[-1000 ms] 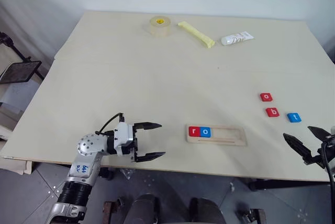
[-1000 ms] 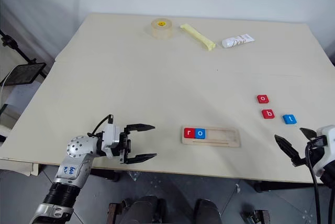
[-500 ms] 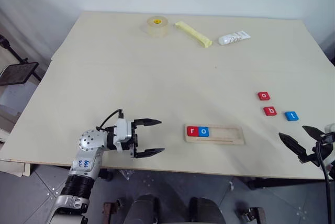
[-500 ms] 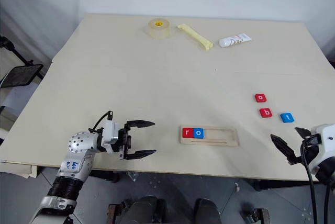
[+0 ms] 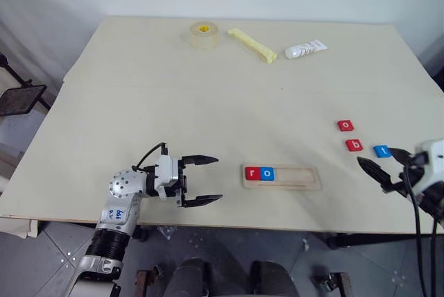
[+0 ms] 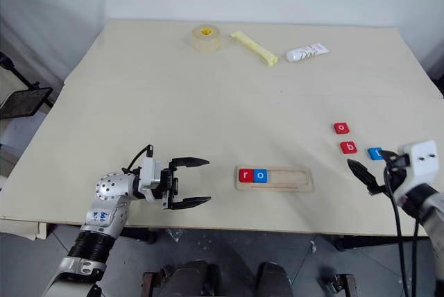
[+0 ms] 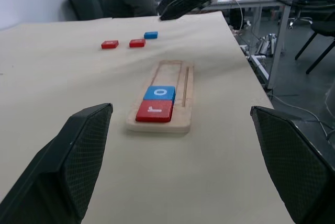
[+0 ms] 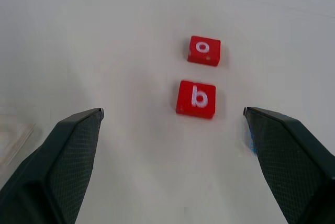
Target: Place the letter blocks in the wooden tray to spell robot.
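Note:
The wooden tray (image 5: 298,177) lies near the table's front edge, with a red r block (image 5: 252,173) and a blue o block (image 5: 268,173) at its left end. To its right, a red o block (image 5: 345,125), a red b block (image 5: 354,145) and a blue t block (image 5: 381,150) lie loose on the table. My left gripper (image 5: 217,180) is open and empty, pointing at the tray from the left. My right gripper (image 5: 375,156) is open just in front of the b and t blocks. In the right wrist view the b block (image 8: 196,99) lies between its fingers (image 8: 63,161).
At the table's far edge lie a tape roll (image 5: 203,35), a yellow stick packet (image 5: 251,44) and a white tube (image 5: 305,48). A black stand (image 5: 21,96) is beside the table on the left. The table's front edge runs close under both grippers.
My right gripper has moved forward from the table's front edge up to the b and t blocks, still open. The left gripper has stayed put. The camera has shifted slightly.

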Robot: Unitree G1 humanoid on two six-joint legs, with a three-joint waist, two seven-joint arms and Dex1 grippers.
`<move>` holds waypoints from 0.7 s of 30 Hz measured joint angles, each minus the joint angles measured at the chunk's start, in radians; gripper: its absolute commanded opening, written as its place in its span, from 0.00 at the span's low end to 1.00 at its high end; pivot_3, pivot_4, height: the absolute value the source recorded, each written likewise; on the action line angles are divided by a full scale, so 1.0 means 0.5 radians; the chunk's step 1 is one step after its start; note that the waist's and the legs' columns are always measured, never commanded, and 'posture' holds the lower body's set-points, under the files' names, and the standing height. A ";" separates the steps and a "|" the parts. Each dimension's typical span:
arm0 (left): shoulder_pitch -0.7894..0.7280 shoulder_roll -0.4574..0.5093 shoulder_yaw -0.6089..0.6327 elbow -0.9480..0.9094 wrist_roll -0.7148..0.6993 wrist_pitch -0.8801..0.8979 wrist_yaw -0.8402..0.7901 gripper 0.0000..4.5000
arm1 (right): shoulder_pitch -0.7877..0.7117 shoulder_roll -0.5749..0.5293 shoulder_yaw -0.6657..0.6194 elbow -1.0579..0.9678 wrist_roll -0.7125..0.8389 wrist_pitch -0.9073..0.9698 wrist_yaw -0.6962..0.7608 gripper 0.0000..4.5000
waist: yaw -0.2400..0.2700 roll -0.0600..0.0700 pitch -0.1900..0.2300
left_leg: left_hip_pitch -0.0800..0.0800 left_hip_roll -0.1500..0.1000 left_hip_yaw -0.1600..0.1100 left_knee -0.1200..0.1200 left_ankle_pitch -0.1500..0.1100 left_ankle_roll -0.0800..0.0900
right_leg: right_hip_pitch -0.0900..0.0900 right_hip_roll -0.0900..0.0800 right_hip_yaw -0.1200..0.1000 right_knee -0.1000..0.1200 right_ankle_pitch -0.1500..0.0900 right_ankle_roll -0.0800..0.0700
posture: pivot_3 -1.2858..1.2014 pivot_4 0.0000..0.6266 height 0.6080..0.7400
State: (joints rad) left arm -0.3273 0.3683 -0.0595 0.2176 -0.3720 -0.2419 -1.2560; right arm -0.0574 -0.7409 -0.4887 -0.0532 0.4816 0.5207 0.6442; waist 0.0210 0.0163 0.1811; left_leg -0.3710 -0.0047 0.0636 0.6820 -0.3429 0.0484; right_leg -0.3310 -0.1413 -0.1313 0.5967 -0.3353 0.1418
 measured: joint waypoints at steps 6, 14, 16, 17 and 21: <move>-0.023 -0.013 -0.004 0.007 0.000 -0.001 0.000 1.00 | -0.439 -0.030 0.277 0.461 -0.197 0.008 -0.037 1.00 | 0.007 0.000 0.000 | -0.010 -0.003 -0.001 0.000 0.000 0.000 | -0.019 -0.004 -0.001 0.020 0.000 0.000 | 0.52 0.24 1.00; -0.019 0.001 -0.001 0.007 0.000 0.000 0.011 1.00 | -0.602 -0.019 0.386 0.809 -0.308 -0.044 -0.056 1.00 | 0.000 0.000 0.000 | -0.010 -0.003 0.002 0.000 0.000 0.001 | -0.021 -0.004 -0.001 0.023 0.000 0.000 | 0.52 0.24 1.00; 0.001 0.009 0.000 -0.014 0.000 0.000 0.024 1.00 | -0.622 -0.013 0.396 0.829 -0.319 -0.046 -0.057 0.96 | -0.002 0.000 0.000 | -0.010 -0.002 0.002 0.001 0.000 0.001 | -0.021 -0.004 -0.001 0.023 0.000 0.000 | 0.52 0.24 1.00; 0.009 0.009 0.000 -0.016 0.000 0.000 0.027 1.00 | -0.623 -0.012 0.396 0.831 -0.320 -0.048 -0.056 0.91 | -0.002 0.000 0.000 | -0.010 -0.002 0.002 0.001 0.000 0.001 | -0.020 -0.004 -0.001 0.023 0.000 0.000 | 0.52 0.24 1.00; 0.020 0.010 0.000 -0.022 0.000 0.002 0.041 1.00 | -0.629 0.018 0.397 0.832 -0.320 -0.067 -0.056 0.66 | 0.000 -0.001 0.000 | -0.009 -0.002 0.002 0.003 0.000 0.001 | -0.019 -0.004 -0.001 0.023 0.000 0.000 | 0.52 0.24 1.00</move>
State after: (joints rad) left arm -0.3175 0.3735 -0.0593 0.2067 -0.3719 -0.2409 -1.2353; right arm -0.3719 -0.7318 -0.2900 0.3628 0.3215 0.4870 0.6162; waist 0.0208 0.0160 0.1810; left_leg -0.3756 -0.0058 0.0647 0.6833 -0.3426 0.0488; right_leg -0.3407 -0.1435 -0.1317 0.6081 -0.3353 0.1418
